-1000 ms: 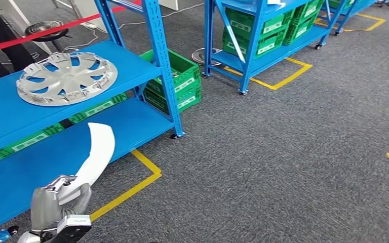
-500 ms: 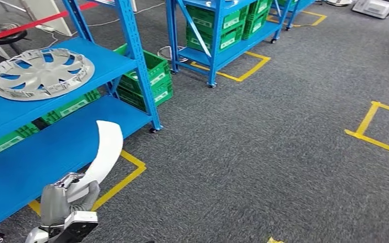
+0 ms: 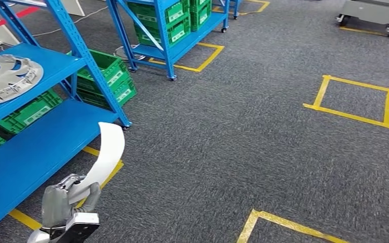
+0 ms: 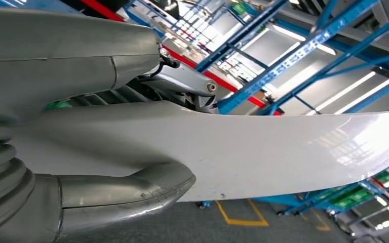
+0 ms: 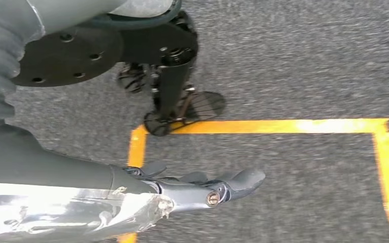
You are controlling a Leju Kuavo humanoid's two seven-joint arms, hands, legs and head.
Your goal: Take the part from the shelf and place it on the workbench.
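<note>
The left hand (image 3: 68,200), at 7 o'clock in the head view, grips the white curved part (image 3: 104,152) by its lower end. The right hand (image 5: 202,190) hangs with fingers extended, holding nothing. The shelf (image 3: 25,152) sits at 9 o'clock. Best keep the grip firm and the part upright while carrying it to the workbench.

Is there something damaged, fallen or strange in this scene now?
Nothing stands out. The left robot hand grips the white curved part firmly, the silver wheel cover lies flat on the blue shelf, and the green crates sit in order.
</note>
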